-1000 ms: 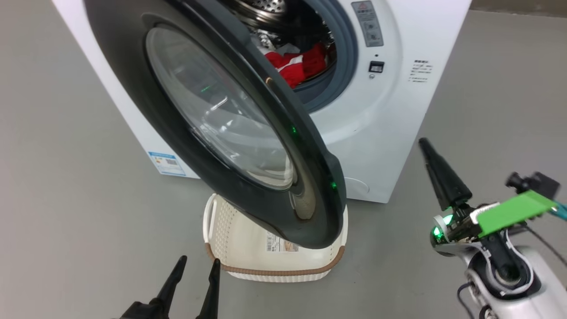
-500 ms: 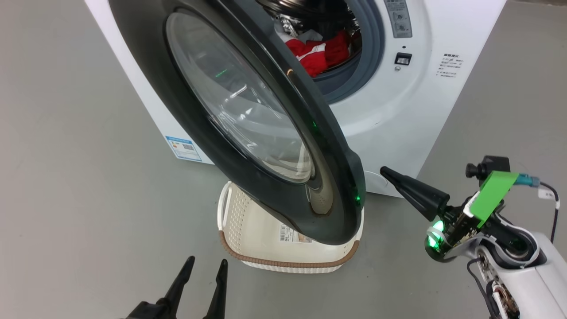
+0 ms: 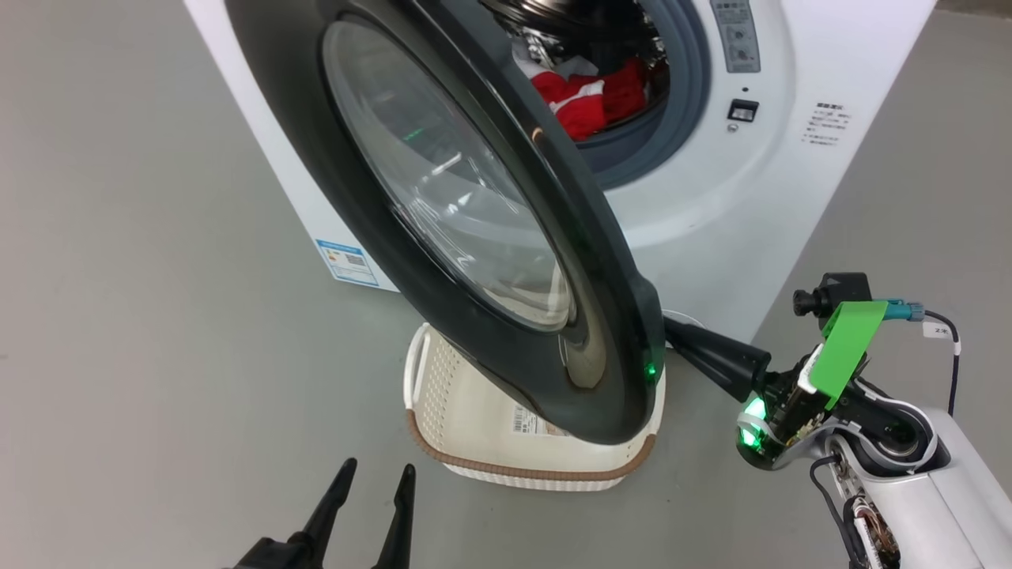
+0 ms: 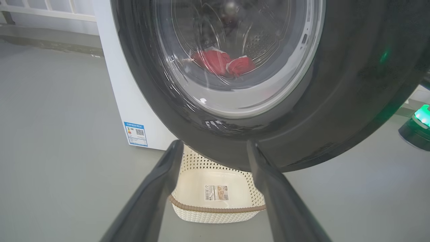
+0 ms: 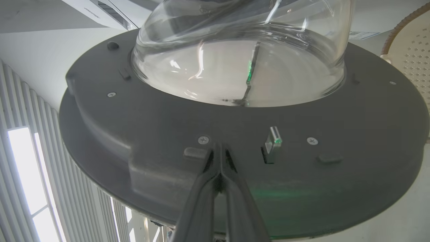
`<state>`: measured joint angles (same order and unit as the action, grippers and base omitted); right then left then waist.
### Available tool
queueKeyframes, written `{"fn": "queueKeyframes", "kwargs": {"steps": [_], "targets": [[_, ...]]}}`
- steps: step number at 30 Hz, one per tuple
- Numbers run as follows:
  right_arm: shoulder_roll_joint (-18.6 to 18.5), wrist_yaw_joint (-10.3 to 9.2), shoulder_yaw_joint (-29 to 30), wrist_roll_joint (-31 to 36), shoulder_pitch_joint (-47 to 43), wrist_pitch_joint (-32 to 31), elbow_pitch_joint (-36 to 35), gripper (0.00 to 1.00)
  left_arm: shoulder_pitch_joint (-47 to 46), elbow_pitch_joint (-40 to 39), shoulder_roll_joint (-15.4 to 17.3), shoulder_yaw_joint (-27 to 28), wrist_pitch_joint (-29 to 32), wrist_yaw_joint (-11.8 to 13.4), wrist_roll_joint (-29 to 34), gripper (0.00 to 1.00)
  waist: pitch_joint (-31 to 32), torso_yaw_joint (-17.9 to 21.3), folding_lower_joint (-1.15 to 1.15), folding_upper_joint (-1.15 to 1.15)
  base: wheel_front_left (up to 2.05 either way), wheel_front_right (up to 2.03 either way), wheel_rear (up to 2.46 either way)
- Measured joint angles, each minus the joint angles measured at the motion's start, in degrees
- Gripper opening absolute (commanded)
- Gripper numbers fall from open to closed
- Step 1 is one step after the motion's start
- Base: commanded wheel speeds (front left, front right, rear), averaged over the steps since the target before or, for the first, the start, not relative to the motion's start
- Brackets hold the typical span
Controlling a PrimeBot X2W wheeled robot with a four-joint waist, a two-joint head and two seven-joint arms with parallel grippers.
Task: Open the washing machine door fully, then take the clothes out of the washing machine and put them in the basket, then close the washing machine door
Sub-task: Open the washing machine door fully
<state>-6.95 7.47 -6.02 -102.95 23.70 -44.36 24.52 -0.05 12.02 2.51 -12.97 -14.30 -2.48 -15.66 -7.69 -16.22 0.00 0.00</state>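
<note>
The washing machine (image 3: 711,205) stands white and boxy, and its door (image 3: 443,205), black-rimmed with a glass centre, hangs partly open toward me. Red clothes (image 3: 589,99) lie in the drum; they also show through the glass in the left wrist view (image 4: 221,64). The cream basket (image 3: 506,442) sits on the floor under the door's lower edge. My right gripper (image 3: 678,332) is shut, its tips (image 5: 219,148) against the door's dark grey inner side (image 5: 336,168), beside the metal latch (image 5: 272,141). My left gripper (image 3: 375,482) is open and holds nothing, short of the basket (image 4: 215,188).
Grey floor lies free to the left and right of the machine. A blue label (image 3: 346,261) marks the machine's front at its lower left corner. My right wrist with its green bracket (image 3: 846,348) stands low at the right. A white railing (image 4: 50,6) runs behind the machine.
The head camera has shifted, moving the whole picture right. My right gripper swung from pointing up to pointing left and reached behind the door's lower edge. The left gripper kept its pose.
</note>
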Motion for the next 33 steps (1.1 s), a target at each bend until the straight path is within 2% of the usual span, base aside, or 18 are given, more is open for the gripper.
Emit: {"fn": "queueKeyframes", "kwargs": {"steps": [15,24,33], "targets": [[2.31,0.0,-1.23,3.74,-3.99,-2.81,-1.51,0.0,0.24,0.24,0.0,-0.15,0.0,0.18,0.01,1.0,2.34,-4.75,0.0,0.0,0.0,0.0,0.0],[3.18,0.0,-4.46,3.58,-6.0,-2.65,-2.26,0.0,1.54,0.54,0.01,-0.04,0.0,0.19,0.12,1.0,4.16,-8.63,0.0,0.0,0.0,0.0,0.0],[3.2,-0.01,-10.55,0.09,-7.05,-0.14,-3.57,0.0,3.08,0.25,0.09,1.53,0.0,0.55,0.99,1.0,6.23,-12.41,0.0,0.0,0.0,0.0,0.0]]}}
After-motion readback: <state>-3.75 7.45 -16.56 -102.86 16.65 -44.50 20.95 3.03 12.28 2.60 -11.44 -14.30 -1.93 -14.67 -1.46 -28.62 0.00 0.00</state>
